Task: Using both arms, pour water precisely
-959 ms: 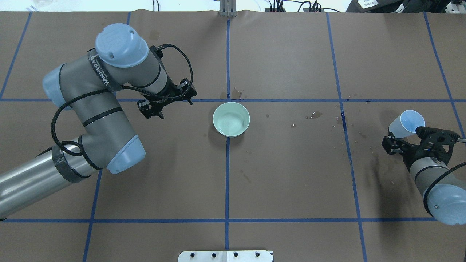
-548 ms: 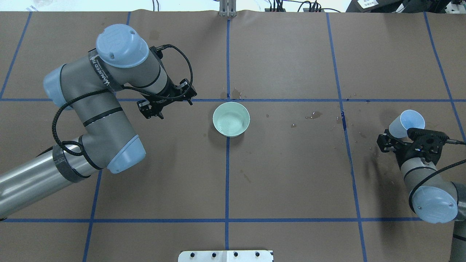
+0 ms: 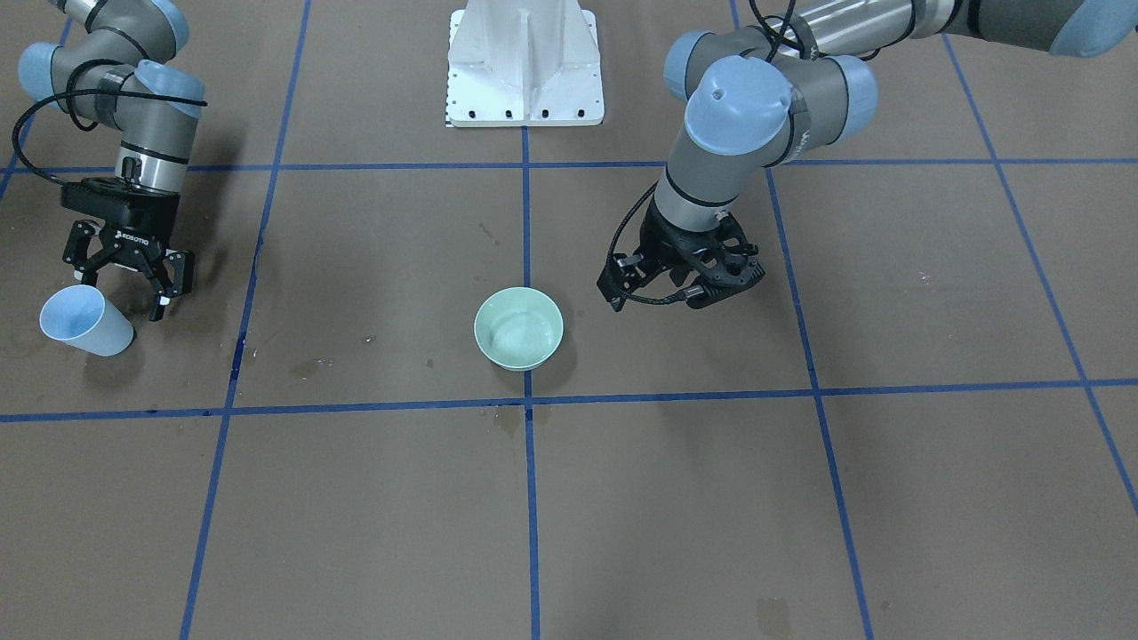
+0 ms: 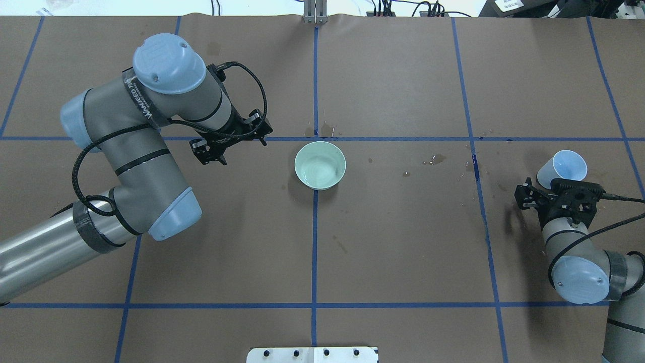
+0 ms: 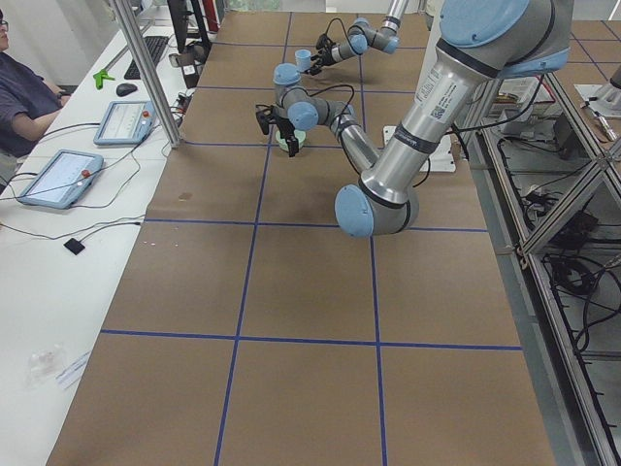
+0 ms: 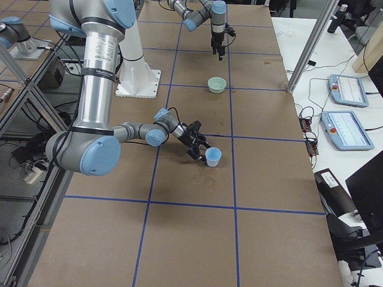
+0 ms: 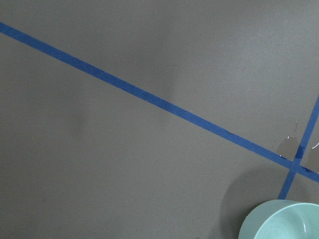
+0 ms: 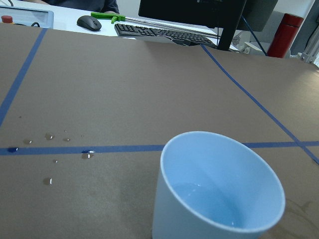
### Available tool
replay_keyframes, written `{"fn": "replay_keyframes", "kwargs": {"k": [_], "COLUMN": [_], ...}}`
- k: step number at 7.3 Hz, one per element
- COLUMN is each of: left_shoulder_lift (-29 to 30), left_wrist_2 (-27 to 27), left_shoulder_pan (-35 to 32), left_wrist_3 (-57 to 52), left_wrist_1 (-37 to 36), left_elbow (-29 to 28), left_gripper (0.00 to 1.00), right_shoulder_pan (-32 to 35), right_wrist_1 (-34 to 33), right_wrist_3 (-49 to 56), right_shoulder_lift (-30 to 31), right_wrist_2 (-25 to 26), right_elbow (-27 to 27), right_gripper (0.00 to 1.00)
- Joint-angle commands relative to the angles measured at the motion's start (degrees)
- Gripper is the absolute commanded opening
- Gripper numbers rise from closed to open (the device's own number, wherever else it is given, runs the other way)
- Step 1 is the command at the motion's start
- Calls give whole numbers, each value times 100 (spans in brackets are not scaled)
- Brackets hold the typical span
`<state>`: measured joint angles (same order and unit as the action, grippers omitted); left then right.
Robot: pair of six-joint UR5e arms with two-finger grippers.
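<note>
A pale blue cup (image 4: 562,169) stands upright on the brown table at the right, but at the left in the front view (image 3: 84,322). The right wrist view shows a little water (image 8: 209,206) in the bottom of this cup (image 8: 219,189). My right gripper (image 3: 124,293) is open, low over the table, with the cup just beyond its fingertips. It also shows in the overhead view (image 4: 541,190). A pale green bowl (image 4: 320,165) sits at the table's centre with a faint sheen of water (image 3: 520,336). My left gripper (image 4: 229,141) hangs to the bowl's left, holding nothing; its jaws are unclear.
The white pedestal (image 3: 524,62) stands at the robot's side. Dark wet stains (image 4: 436,160) and drops (image 8: 50,137) lie between bowl and cup. Blue tape lines (image 4: 315,242) grid the table. Tablets (image 6: 344,89) and a keyboard (image 8: 159,32) lie past the far edge.
My right arm's elbow swung in and its wrist shifted slightly left and back, while the blue cup stayed in place. The left arm and the bowl have not moved.
</note>
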<state>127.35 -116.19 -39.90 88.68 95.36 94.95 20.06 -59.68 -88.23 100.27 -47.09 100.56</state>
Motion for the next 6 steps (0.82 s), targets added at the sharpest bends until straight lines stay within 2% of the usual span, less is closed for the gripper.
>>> {"fn": "replay_keyframes", "kwargs": {"k": [1, 4, 6], "left_shoulder_lift": [-17, -44, -44], "left_wrist_2": [0, 0, 0], "left_shoulder_pan": [0, 17, 26], "left_wrist_3": [0, 9, 9], "left_wrist_1": [0, -9, 0], "left_elbow": [6, 23, 23], "left_gripper": [100, 100, 100], "right_shoulder_pan": [7, 15, 24], "right_wrist_1": [0, 0, 0], "right_wrist_3": [-2, -10, -36], "right_shoulder_lift": [-16, 19, -16], "right_wrist_2": [59, 383, 393], "right_elbow": [-54, -202, -247], "right_gripper": [98, 98, 98]}}
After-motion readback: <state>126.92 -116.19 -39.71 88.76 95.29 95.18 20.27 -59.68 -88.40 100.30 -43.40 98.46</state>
